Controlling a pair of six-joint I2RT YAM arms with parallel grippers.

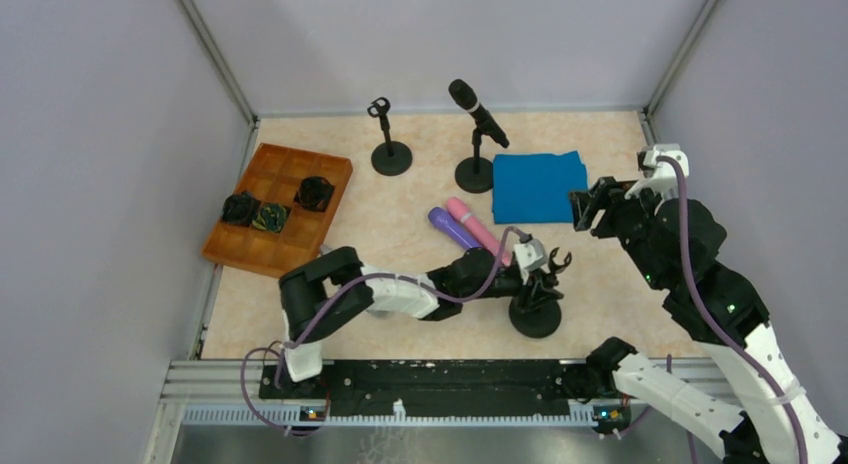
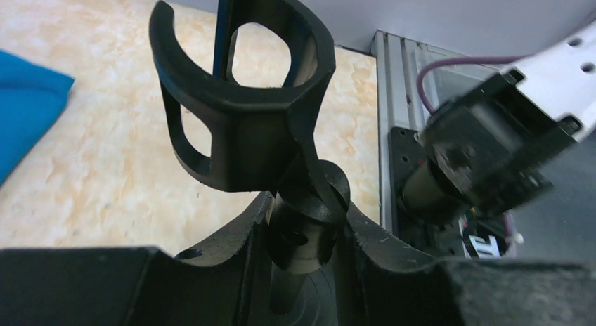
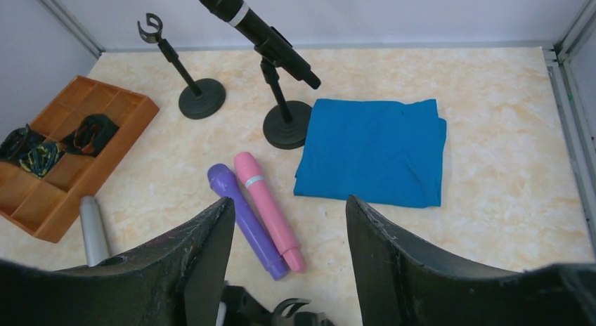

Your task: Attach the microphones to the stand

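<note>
The left gripper is clamping its two fingers around the swivel joint of the near stand, just under the open C-shaped clip. It seems to be moving the stand to a new place on the table. The clip is gaping upward and holding nothing.

The right gripper is hovering with its jaws apart and nothing between them, above the right edge of the blue cloth. It is probably waiting to fetch a microphone while the other arm is moving the stand.

Just beyond the near stand, the pink microphone and the purple microphone are lying side by side on the table, touching along their length and within easy reach of either arm. The silver-grey microphone is lying apart from them, near the orange tray. At the back, the black microphone is already sitting tilted in the clip of the rear stand. The empty stand beside it is waiting for one
</note>
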